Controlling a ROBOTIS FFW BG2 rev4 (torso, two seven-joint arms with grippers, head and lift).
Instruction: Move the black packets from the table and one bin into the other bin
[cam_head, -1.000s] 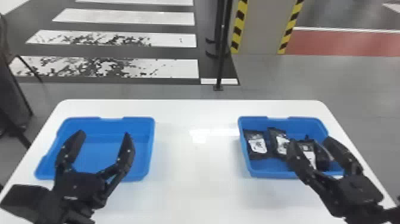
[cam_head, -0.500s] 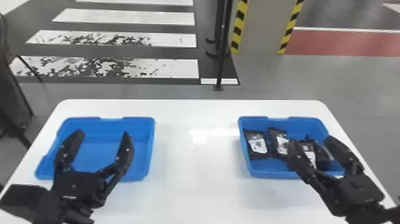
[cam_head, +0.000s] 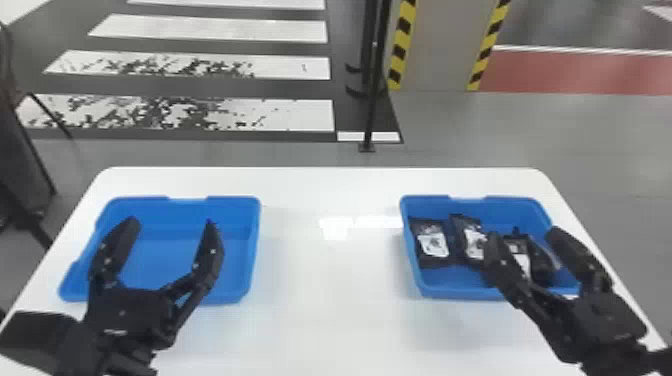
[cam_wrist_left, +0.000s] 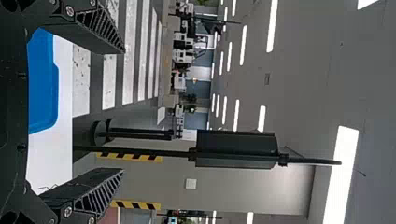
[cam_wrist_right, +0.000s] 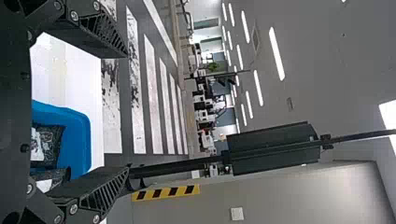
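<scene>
Several black packets (cam_head: 431, 243) with white labels lie in the right blue bin (cam_head: 462, 290). Over that bin's right part my right gripper (cam_head: 522, 237) is spread open, partly covering the packets there. The left blue bin (cam_head: 254, 250) has a bare floor where it shows, and my left gripper (cam_head: 167, 227) stands open above it with nothing between its fingers. In the left wrist view the left gripper (cam_wrist_left: 123, 111) shows the bin (cam_wrist_left: 44, 88) beyond it. The right wrist view has the right gripper (cam_wrist_right: 127, 112), a packet (cam_wrist_right: 46, 144) and the bin wall (cam_wrist_right: 79, 140).
Both bins rest on a white table (cam_head: 330, 320), one near each side, with a wide stretch of tabletop between them. Behind the table's far edge a black pole (cam_head: 372, 100) stands on the floor.
</scene>
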